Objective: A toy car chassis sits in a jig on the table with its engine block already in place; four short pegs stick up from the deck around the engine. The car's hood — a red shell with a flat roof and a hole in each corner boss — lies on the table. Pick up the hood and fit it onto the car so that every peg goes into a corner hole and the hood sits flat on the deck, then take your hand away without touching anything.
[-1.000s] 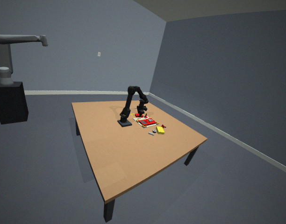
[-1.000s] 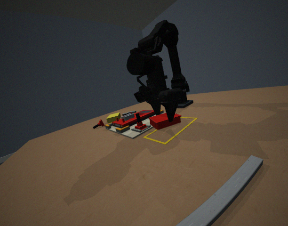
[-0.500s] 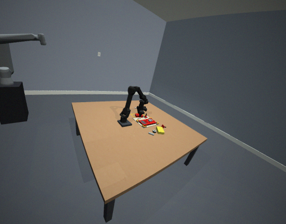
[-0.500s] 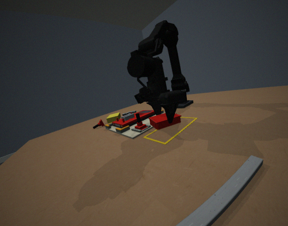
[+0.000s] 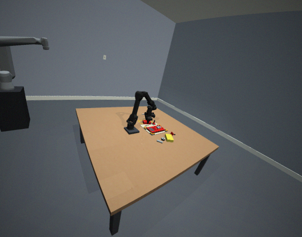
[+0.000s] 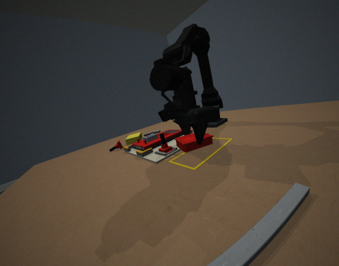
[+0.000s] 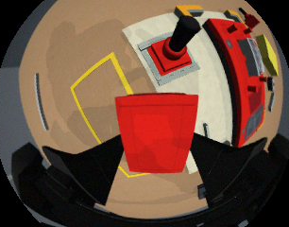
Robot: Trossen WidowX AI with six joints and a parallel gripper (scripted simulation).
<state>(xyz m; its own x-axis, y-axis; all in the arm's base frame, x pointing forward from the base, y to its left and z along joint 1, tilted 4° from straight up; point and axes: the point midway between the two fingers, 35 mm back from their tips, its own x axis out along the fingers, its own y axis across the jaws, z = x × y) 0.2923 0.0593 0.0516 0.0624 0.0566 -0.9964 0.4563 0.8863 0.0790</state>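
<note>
The red hood (image 5: 146, 121) (image 6: 189, 143) (image 7: 156, 118) is roof up, at or very near table height, partly over the yellow outline beside the pale board. My gripper (image 6: 193, 138) (image 7: 156, 136) points down and is shut on the hood, one finger against each long side. The corner holes do not show. The red chassis (image 5: 158, 131) (image 6: 171, 134) (image 7: 246, 111) sits on the board between orange-topped corner blocks. Its grey engine block (image 6: 150, 137) (image 7: 250, 52) is in place, with red pegs (image 6: 138, 141) (image 7: 252, 88) standing around it.
A red piece with an upright black handle (image 6: 163, 138) (image 7: 184, 34) stands in a grey frame near the hood. A yellow block (image 5: 169, 138) (image 6: 133, 138) (image 7: 266, 54) and a small red-and-black piece (image 6: 117, 146) lie beyond the chassis. A grey curved bar (image 6: 267, 223) (image 7: 42, 101) lies farther off.
</note>
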